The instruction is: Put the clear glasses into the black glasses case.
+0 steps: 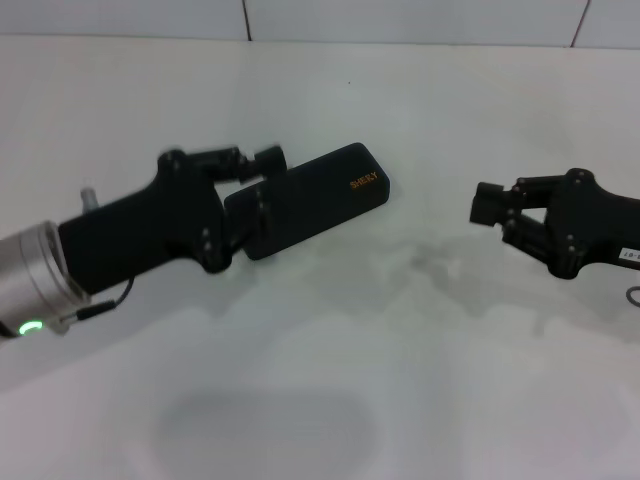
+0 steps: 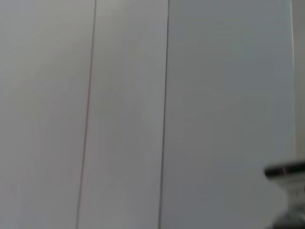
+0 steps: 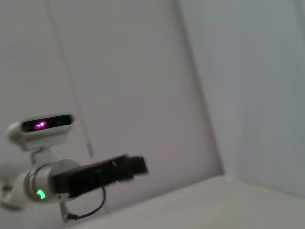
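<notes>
In the head view, the matte black rectangular hard glasses case with small orange lettering (image 1: pixel 315 198) lies shut, left of centre in the frame, set at a slant on the plain white surface (image 1: pixel 400 350). The left claw (image 1: pixel 252 190) is in the air, high above the case's lower-left end, one finger above the lid's edge and the arm's black body overlapping that end. It hovers there without touching the case.

The clear glasses do not show in any view. With the lid down, my guess is that they are already inside, though the pictures cannot confirm it.

The right claw (image 1: pixel 497 212) hovers at the right of the frame, well apart from the case, its fingers drawn together on nothing. It seems to be keeping out of the way.

The left wrist view shows wall panels and a small part of a dark and metallic object at the lower right edge. The right wrist view shows the left arm far off at lower left.
</notes>
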